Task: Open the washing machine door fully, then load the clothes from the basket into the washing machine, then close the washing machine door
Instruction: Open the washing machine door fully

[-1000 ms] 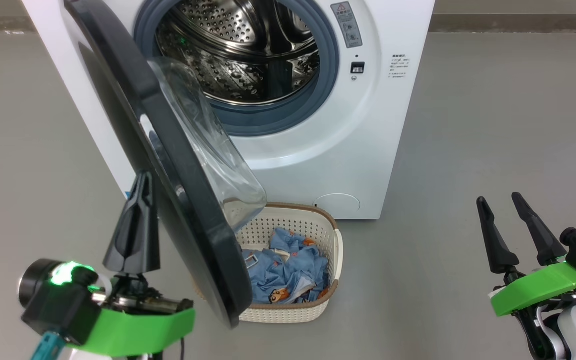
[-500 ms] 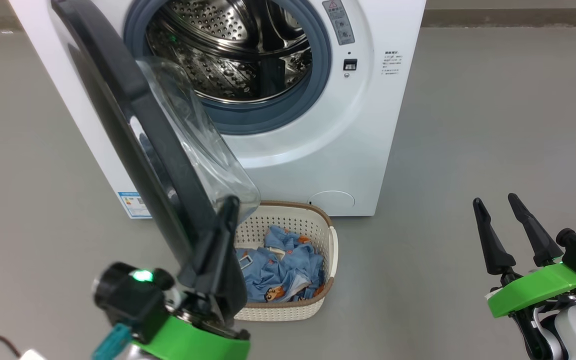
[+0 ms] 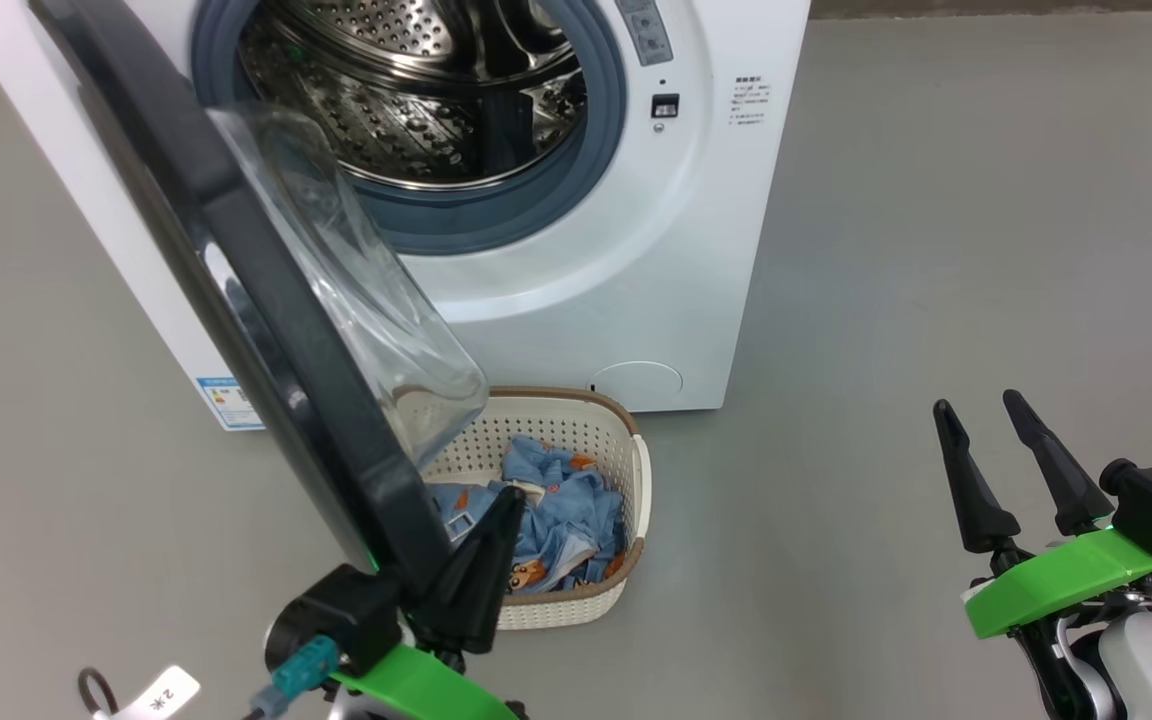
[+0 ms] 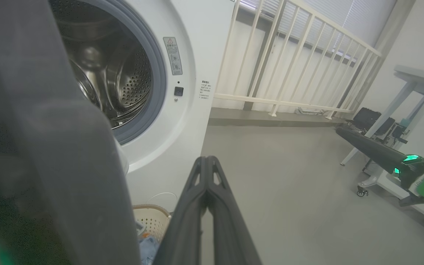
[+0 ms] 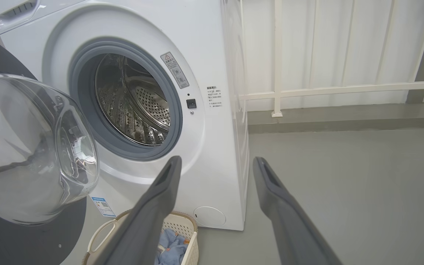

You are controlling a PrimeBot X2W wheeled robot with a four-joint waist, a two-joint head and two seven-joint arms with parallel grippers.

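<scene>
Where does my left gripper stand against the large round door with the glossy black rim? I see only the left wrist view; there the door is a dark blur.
Observer: In the head view the left gripper, shut, points up at the lower edge of the washing machine door, on its glass side. Whether they touch I cannot tell.
Operator: How much lies in the basket?
Observer: A crumpled heap of light blue bear-print clothes lies in the small cream perforated plastic basket, below its brown rim.
Operator: And the right gripper's jaws?
Observer: The right gripper is open and empty, over the grey floor at the right.
</scene>
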